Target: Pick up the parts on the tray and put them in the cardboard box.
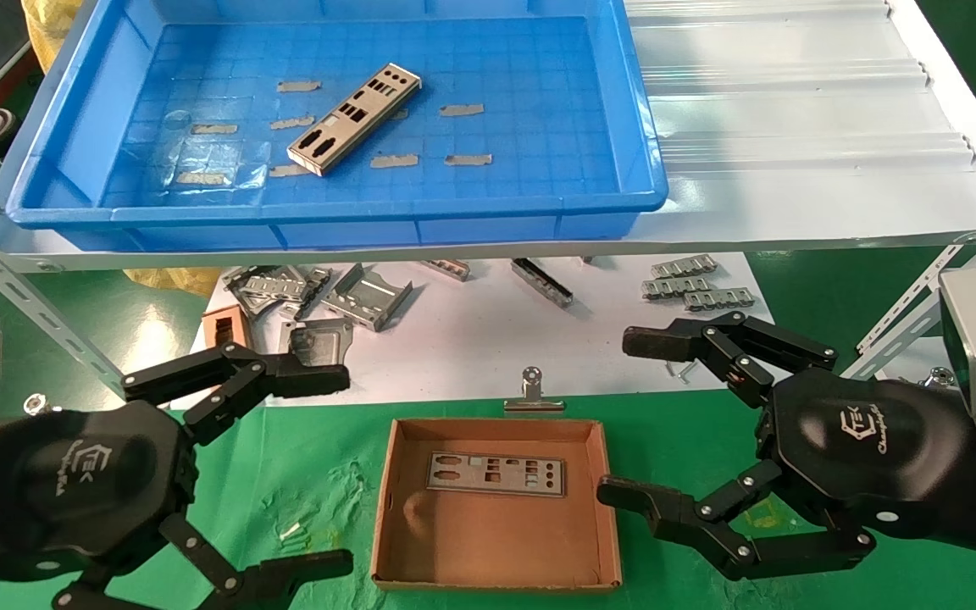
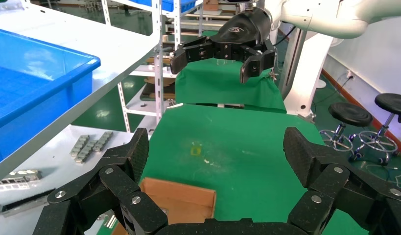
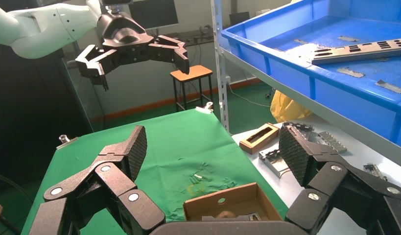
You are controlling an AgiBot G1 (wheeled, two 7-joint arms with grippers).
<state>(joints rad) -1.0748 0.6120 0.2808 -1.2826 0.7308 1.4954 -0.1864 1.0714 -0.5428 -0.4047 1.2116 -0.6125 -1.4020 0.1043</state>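
One silver punched plate lies slantwise on the floor of the blue tray on the upper shelf; it also shows in the right wrist view. A second plate lies flat inside the brown cardboard box on the green cloth. My left gripper is open and empty, left of the box. My right gripper is open and empty, right of the box. In each wrist view the box sits just beyond the open jaws.
Bent grey brackets and clips lie on the white lower surface under the shelf. A small brown block and a binder clip sit near the box. Grey tape scraps dot the tray floor. Shelf struts flank both arms.
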